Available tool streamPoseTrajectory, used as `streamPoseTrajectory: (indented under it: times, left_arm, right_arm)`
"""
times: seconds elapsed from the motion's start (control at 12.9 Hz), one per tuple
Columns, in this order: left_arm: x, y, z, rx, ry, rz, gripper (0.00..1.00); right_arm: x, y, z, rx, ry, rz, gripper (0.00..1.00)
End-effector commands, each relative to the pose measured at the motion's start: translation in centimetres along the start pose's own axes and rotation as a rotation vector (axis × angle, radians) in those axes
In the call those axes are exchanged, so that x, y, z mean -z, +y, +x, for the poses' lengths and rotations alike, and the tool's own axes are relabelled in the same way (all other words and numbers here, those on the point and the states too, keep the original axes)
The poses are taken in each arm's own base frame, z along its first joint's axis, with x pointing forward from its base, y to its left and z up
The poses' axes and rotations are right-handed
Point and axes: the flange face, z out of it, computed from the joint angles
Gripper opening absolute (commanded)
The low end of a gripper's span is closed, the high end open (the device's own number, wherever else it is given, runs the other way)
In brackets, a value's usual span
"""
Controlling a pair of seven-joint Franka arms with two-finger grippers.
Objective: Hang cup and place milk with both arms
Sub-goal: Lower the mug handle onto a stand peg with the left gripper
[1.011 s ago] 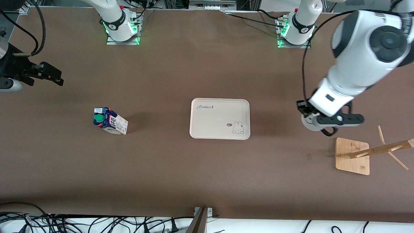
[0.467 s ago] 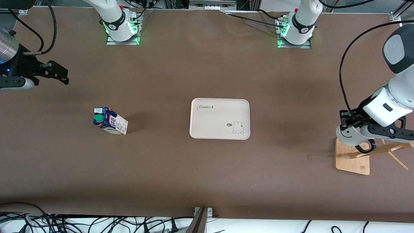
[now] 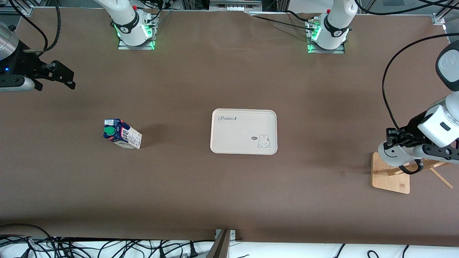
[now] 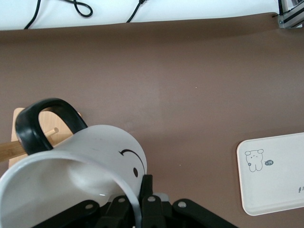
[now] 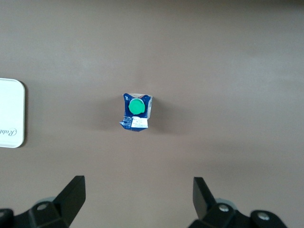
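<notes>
Left tool (image 3: 398,143) over wooden rack (image 3: 391,175), clamped on rim of cup (image 4: 76,175) — handle looped near peg. Ceramic: rigid, smooth, chips if knocked; rim pinch likely firm enough.

Right tool (image 5: 137,197) spread wide, hanging above milk (image 3: 122,134), which stands on tabletop (image 3: 229,193) toward right arm's end, well apart from tray (image 3: 244,131). Carton light, sides yield — grip lower body gently.

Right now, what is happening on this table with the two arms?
The left claw holds the white cup tilted over the wooden rack, with the cup's black handle at a rack peg. The right claw is open and waits in the air at the right arm's end of the table. The milk stands on the table, not yet on the tray.
</notes>
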Motion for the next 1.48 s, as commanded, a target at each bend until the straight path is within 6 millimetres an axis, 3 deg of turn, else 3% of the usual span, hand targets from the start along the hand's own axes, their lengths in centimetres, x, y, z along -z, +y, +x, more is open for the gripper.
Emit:
streamPoseTrajectory:
  times: [0.0,1.4]
  left_arm:
    - [-0.5,-1.4,0.0,0.008,0.01,-0.04,0.0]
    - [0.9,-9.5,-1.5,-0.116,0.035,-0.041,0.0]
  right_arm:
    - [0.2,0.5,-0.2,0.01,0.023,-0.015,1.0]
    - [0.0,1.5,0.9,-0.015,0.058,-0.018,1.0]
